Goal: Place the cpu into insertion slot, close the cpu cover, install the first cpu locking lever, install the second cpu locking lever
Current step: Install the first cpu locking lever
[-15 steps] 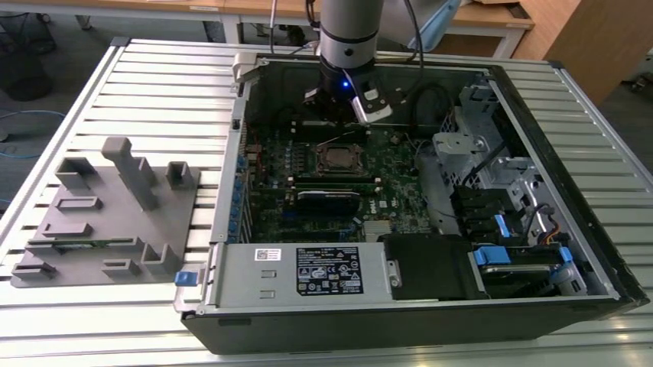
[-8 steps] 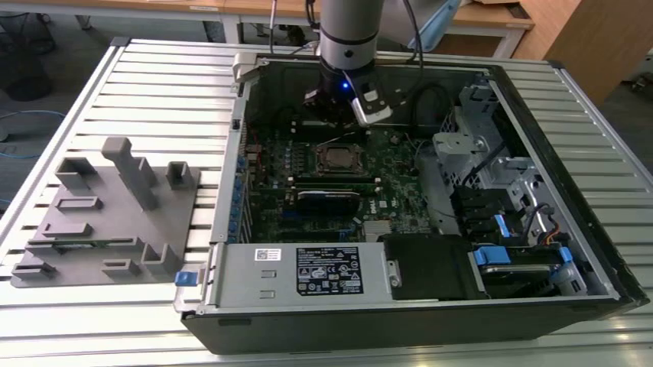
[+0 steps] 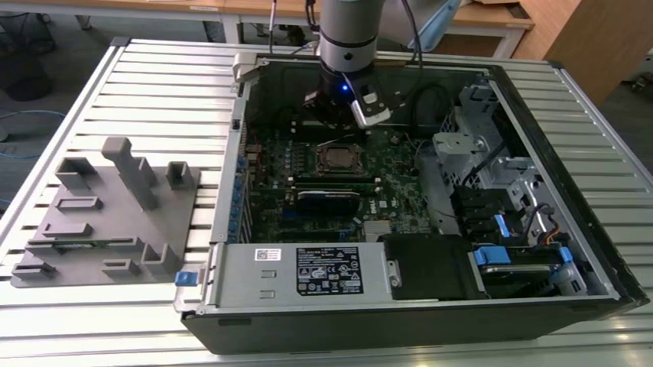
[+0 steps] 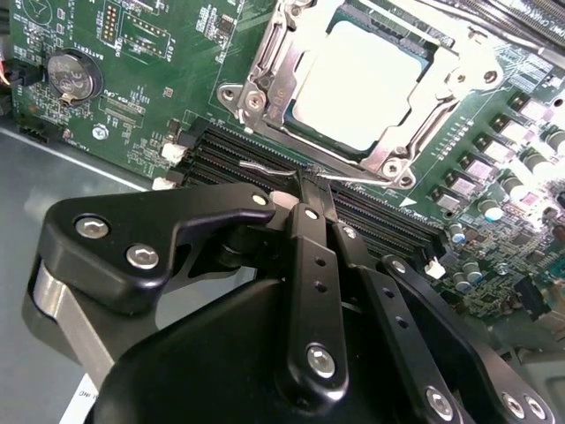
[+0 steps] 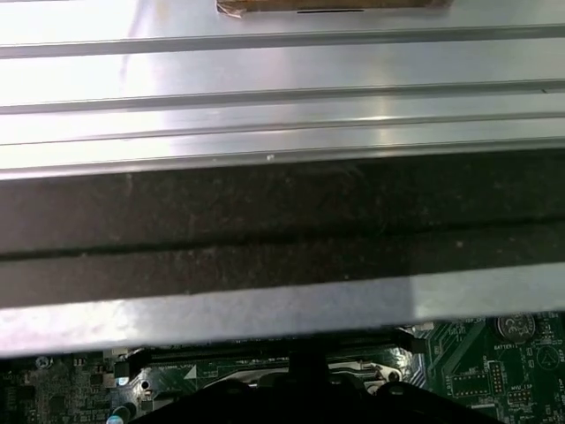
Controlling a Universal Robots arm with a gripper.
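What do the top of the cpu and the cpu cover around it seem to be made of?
The cpu: its top looks like smooth, matt silver-grey metal, and it gives a soft, even glare. The cpu cover: probably bare stamped steel, bright and shiny, with sharp highlights along its bent edges. The exact metal cannot be told.

The flat square silver-grey metal cpu [image 4: 362, 84] is shining pale in the second wrist view. The thin silvery metal cover frame [image 4: 262, 84] around it is gleaming. The green circuit board [image 4: 132, 62] is showing tiny white marks. The black metal gripper [image 4: 311, 187] is showing round silver screws. At the exterior view's left, a plain grey plastic block [image 3: 102, 222] is lying on the silver striped table [image 3: 153, 84]. A small blue light [image 3: 345, 88] is glowing at top middle.
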